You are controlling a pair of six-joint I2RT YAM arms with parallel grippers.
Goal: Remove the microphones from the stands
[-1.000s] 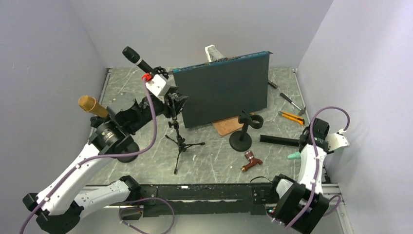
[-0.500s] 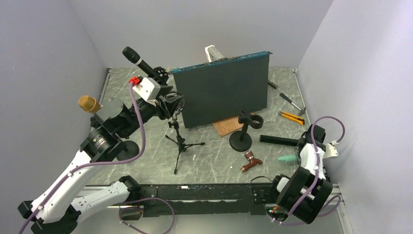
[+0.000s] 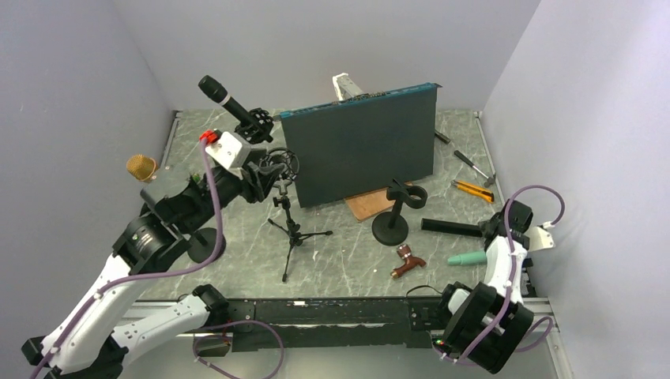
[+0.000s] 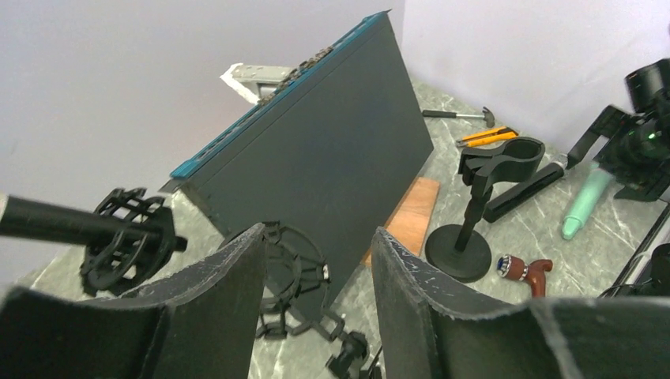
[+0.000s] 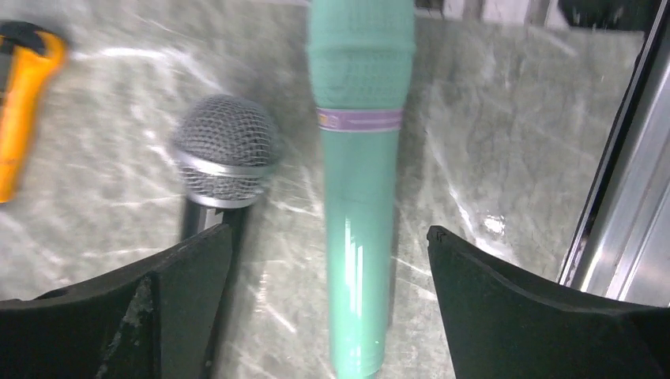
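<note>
A teal microphone (image 3: 466, 257) (image 5: 359, 197) lies flat on the marble table, directly under my right gripper (image 3: 493, 237) (image 5: 329, 233). That gripper is open, its fingers well clear on both sides. Beside it lies a black microphone with a silver grille (image 5: 225, 150). A black desk stand (image 3: 393, 221) with an empty clip is left of them. My left gripper (image 3: 267, 170) (image 4: 318, 233) is open and holds nothing. It faces an empty shock mount (image 4: 292, 276) on a small tripod (image 3: 294, 233). Another black microphone (image 3: 225, 99) sits in a second shock mount (image 4: 126, 241). A gold microphone (image 3: 141, 167) stands far left.
A dark upright panel (image 3: 359, 150) crosses the middle, with a wooden block (image 3: 367, 204) at its foot. A brown fitting (image 3: 407, 260) lies near the front rail. An orange cutter (image 3: 472, 189) and a hammer lie at the back right. Walls close in on three sides.
My right gripper has opened and let the teal microphone go; it now lies on the table. My left arm has drawn back to the left, away from the tripod's mount.
</note>
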